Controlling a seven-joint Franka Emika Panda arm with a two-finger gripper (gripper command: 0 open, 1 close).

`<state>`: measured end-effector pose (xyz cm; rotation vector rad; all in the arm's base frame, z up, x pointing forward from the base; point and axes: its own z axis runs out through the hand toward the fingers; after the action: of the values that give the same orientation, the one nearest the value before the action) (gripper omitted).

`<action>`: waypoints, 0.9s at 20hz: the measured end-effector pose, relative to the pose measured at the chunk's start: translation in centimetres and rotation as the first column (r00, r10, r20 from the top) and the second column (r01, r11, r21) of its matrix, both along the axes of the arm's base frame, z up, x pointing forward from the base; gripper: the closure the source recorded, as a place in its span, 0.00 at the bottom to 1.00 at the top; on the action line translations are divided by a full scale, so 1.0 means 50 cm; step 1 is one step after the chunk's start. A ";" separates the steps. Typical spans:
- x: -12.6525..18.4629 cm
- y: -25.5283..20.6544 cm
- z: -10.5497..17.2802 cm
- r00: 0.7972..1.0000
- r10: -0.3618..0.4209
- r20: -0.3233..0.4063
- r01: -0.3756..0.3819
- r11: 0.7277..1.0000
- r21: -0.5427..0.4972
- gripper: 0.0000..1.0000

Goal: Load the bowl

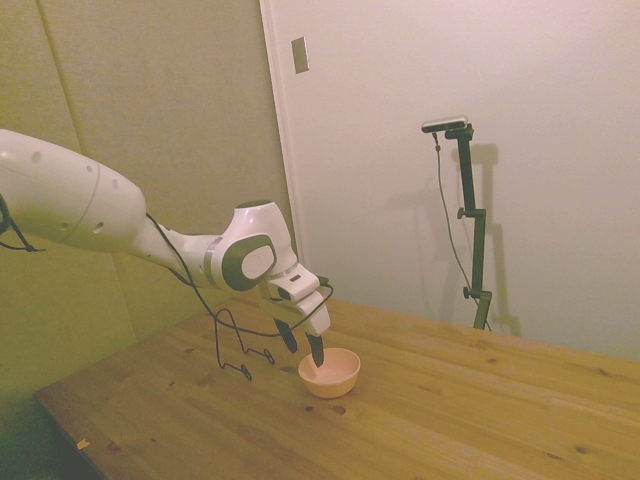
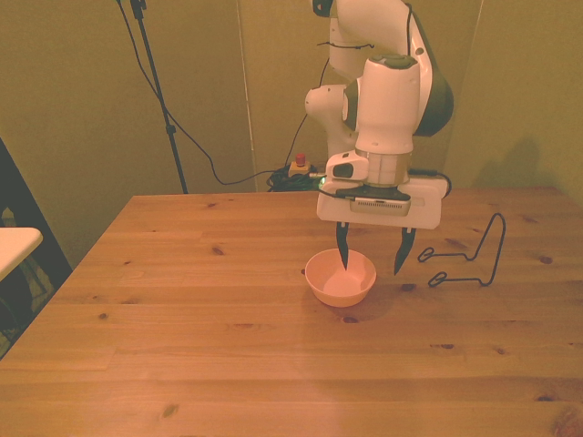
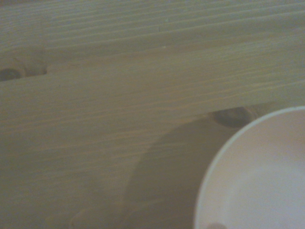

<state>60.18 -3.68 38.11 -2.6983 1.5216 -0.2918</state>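
The small pale pink bowl (image 2: 341, 278) (image 1: 329, 372) sits upright on the wooden table (image 2: 182, 300), near its middle. My gripper (image 2: 372, 268) (image 1: 303, 352) hangs open right at it, fingers pointing down. One finger dips inside the bowl (image 2: 343, 250). The other finger (image 2: 402, 250) stands outside the rim, on the front view's right, so the jaws straddle the bowl's wall. Nothing is held between them. In the wrist view part of the bowl's rim and inside (image 3: 257, 176) shows over bare wood, and the bowl looks empty.
A thin black wire rack (image 2: 469, 259) (image 1: 240, 350) stands on the table just beyond the gripper on the front view's right. A white surface (image 2: 14, 241) juts in at the front view's left edge. Cables and a red button (image 2: 298, 167) lie behind the table.
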 end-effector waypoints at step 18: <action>0.026 0.001 -0.035 1.000 -0.008 -0.016 0.009 1.000 0.001 1.00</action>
<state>61.49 -3.65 36.35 -2.7006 1.5373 -0.2695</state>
